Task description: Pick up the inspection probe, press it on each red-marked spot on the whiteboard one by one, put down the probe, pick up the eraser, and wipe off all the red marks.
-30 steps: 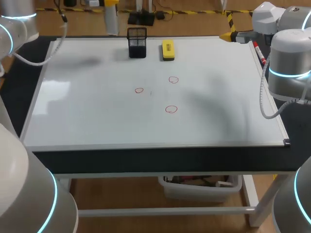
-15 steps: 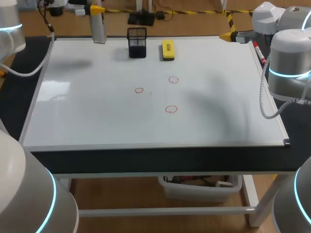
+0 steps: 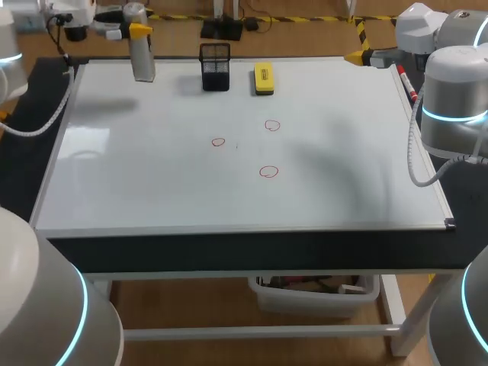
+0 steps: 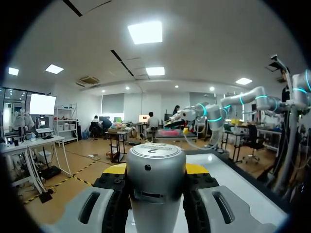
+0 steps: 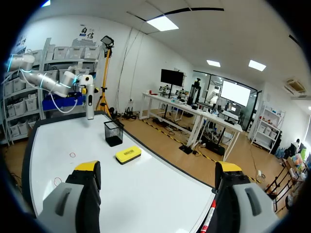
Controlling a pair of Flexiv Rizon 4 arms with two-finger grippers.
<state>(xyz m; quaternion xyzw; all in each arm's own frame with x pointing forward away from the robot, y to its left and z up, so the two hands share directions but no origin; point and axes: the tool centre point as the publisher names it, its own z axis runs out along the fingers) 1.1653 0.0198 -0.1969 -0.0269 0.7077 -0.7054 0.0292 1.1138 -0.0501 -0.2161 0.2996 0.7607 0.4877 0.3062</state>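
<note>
Bright, even overhead light. The whiteboard (image 3: 152, 191) shows pale glare near its left edge and soft grey shadows, one near the inspection probe (image 3: 142, 57), a broader one toward the right.

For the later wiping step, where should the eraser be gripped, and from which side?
Probably from above, across its middle: fingers on the two long sides of the eraser. It lies flat on the whiteboard, long and narrow, so only the short width suits a pinch. The holder stands apart beside it, leaving room. The right gripper is open.
</note>
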